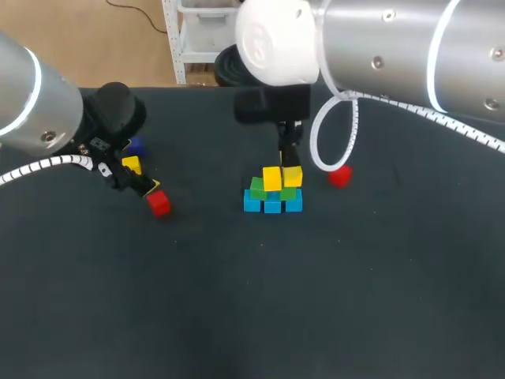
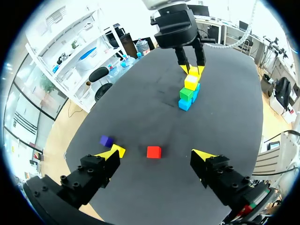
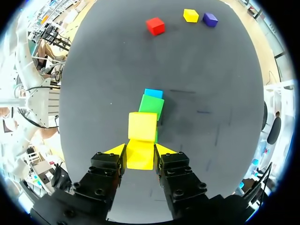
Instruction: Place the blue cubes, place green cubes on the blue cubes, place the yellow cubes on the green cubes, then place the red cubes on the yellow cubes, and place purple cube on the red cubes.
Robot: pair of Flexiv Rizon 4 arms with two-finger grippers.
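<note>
A broad stretch of the dark table [image 1: 252,316] is lying bare in front of the stepped pile of blue, green and yellow cubes [image 1: 272,197], leaving room to come in from the near side. From above and behind, the right gripper [image 3: 140,151] is blocking the pile, its fingers clamping a held yellow cube [image 3: 140,160] just beside the pile's upper yellow one. A white coiled cable [image 1: 313,144] is hanging in a loop between the pile and a small red cube [image 1: 339,177]. A second red cube [image 1: 158,204] is sitting ahead of the spread fingers of the left gripper [image 2: 158,155], with a loose yellow cube [image 2: 118,150] and a purple cube [image 2: 106,140] crowding one side. Between this cluster and the pile, a wide strip is lying open.
</note>
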